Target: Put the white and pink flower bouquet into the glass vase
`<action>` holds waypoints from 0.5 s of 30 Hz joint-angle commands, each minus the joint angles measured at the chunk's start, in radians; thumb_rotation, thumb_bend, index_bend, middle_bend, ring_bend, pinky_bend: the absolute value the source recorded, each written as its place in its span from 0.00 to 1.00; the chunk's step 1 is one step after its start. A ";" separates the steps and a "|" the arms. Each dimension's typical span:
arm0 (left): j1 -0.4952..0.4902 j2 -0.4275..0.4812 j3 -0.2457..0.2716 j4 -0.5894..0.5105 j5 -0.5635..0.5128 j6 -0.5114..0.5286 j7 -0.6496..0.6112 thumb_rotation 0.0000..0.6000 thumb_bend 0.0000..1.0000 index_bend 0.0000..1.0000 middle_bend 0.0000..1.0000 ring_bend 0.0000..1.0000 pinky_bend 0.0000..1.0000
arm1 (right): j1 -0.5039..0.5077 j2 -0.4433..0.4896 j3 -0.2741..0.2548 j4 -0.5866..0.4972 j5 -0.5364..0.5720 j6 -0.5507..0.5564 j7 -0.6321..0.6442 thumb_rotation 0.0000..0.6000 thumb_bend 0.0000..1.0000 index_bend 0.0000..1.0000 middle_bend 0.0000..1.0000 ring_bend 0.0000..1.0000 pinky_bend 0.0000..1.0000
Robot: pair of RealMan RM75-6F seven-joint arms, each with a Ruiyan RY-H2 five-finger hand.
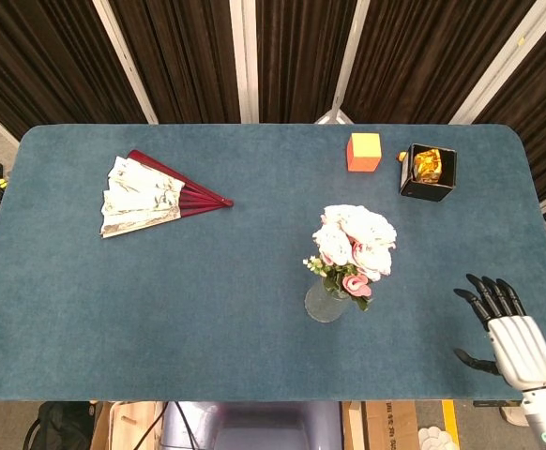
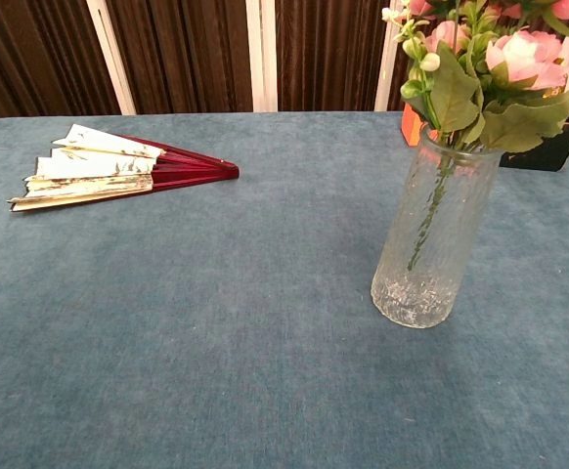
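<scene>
The white and pink flower bouquet stands upright with its stems inside the glass vase, right of the table's middle. In the chest view the ribbed vase shows green stems inside and the bouquet spreading above its rim. My right hand is at the table's front right edge, well apart from the vase, fingers spread and holding nothing. A fingertip of my left hand shows at the left edge of the head view.
A folded-out paper fan with a dark red handle lies at the left. An orange cube and a black box holding something gold sit at the back right. The blue cloth-covered table spans both views.
</scene>
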State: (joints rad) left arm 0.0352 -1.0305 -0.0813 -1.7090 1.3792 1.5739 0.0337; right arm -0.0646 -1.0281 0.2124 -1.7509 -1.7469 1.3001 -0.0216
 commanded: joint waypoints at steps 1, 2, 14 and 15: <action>0.000 0.001 0.000 0.000 0.001 0.000 -0.002 1.00 0.25 0.12 0.00 0.00 0.03 | -0.021 -0.078 -0.036 0.027 0.004 0.083 -0.170 1.00 0.17 0.19 0.07 0.00 0.00; 0.000 0.001 0.000 0.001 0.001 0.000 -0.003 1.00 0.25 0.12 0.00 0.00 0.03 | -0.024 -0.083 -0.036 0.028 0.014 0.092 -0.195 1.00 0.17 0.19 0.07 0.00 0.00; -0.012 0.003 -0.001 0.005 0.002 -0.022 -0.019 1.00 0.25 0.12 0.00 0.00 0.03 | -0.047 -0.122 -0.047 -0.010 0.087 0.210 -0.273 1.00 0.17 0.17 0.07 0.00 0.00; -0.013 0.001 -0.001 0.007 0.006 -0.021 -0.019 1.00 0.25 0.12 0.00 0.00 0.03 | -0.046 -0.116 -0.052 -0.015 0.090 0.210 -0.269 1.00 0.17 0.17 0.07 0.00 0.00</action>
State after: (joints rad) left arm 0.0233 -1.0282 -0.0824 -1.7034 1.3838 1.5522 0.0146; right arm -0.1099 -1.1493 0.1655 -1.7610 -1.6607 1.5095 -0.2951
